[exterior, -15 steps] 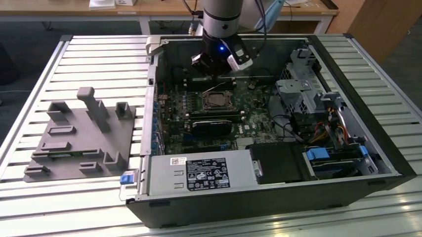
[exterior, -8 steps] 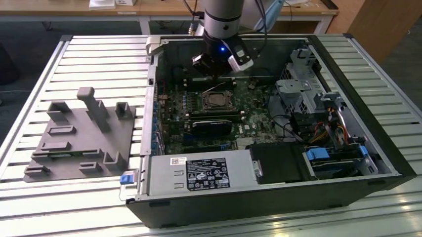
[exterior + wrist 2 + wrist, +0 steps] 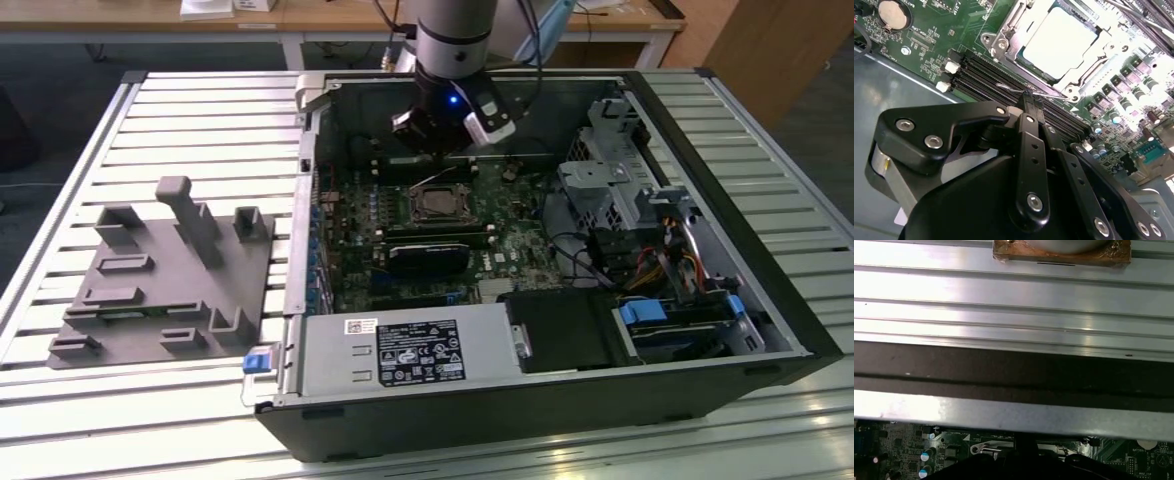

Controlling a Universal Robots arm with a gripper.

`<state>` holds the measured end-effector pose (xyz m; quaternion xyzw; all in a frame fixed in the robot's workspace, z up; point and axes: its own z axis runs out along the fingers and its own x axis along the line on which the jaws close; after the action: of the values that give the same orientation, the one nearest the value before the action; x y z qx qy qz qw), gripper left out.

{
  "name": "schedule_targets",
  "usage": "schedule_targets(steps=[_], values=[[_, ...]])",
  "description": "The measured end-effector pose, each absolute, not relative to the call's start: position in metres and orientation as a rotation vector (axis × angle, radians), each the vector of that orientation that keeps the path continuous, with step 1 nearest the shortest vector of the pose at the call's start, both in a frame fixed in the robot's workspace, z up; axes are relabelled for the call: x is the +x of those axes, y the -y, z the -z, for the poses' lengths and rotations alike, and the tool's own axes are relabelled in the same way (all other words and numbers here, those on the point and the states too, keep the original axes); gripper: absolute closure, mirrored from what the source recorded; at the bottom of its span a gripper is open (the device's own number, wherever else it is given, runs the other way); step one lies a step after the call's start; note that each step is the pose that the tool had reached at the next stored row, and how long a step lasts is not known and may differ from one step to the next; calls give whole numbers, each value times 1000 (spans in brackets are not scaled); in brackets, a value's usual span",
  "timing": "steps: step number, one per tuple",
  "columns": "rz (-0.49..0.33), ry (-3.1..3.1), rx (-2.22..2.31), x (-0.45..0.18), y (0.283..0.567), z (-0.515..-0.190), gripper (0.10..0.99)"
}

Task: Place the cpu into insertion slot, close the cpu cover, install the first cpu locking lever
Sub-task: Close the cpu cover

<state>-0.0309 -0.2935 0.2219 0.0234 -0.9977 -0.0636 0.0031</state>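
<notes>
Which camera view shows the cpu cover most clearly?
The second wrist view: the cpu cover lies closed over the cpu, its frame close and well lit. The exterior view shows it small, deep in the case. In the first wrist view I cannot tell it.
</notes>
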Motion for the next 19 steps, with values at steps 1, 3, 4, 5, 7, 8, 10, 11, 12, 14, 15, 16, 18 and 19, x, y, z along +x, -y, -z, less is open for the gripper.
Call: schedule_targets(steps=[1, 3, 4, 5, 7, 8, 10, 11, 12, 14, 15, 16, 18, 19], values=[[199, 3128, 73, -30, 293, -222, 980], [199, 3128, 73, -29, 293, -221, 980], [199, 3128, 73, -29, 293, -221, 980], [199, 3128, 73, -28, 293, -221, 980], [199, 3128, 73, -27, 293, -220, 980], [199, 3128, 73, -26, 293, -220, 980], [200, 3128, 73, -24, 293, -219, 980], [199, 3128, 73, -23, 293, -219, 980], [199, 3128, 73, -23, 293, -218, 980], [199, 3128, 73, -21, 293, -217, 980], [199, 3128, 73, -20, 293, -217, 980], [199, 3128, 73, -19, 293, -216, 980], [199, 3128, 73, -17, 293, -215, 980], [199, 3128, 73, -17, 293, -214, 980]])
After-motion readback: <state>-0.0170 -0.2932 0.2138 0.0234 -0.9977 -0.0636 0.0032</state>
